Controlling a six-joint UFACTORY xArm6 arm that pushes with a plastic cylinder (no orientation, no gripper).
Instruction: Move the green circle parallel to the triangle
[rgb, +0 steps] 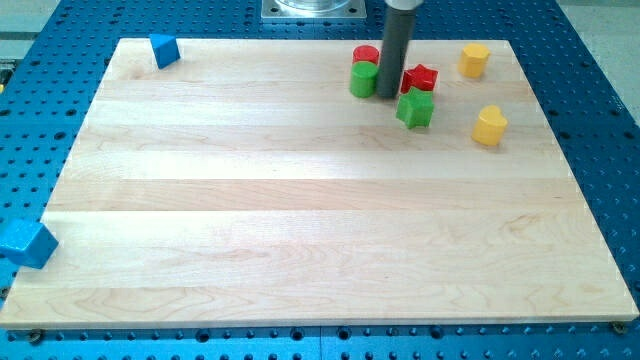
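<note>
Blue cube (26, 244) overhangs the board's bottom-left corner. Blue triangle (164, 50) sits at the top-left corner. Green circle (363, 79) near the top edge, my tip (388, 95) touching its right side. No pincer fitted. Repositioning outstanding.

Light on my bench (300, 200) is bright and even, seemingly from overhead, with a soft pale sheen across the wood near the middle. Shadows are faint and short: only a thin dark smudge beneath my tip (388, 96). Focus is slightly soft overall, colours saturated, edges barely distorted.
</note>
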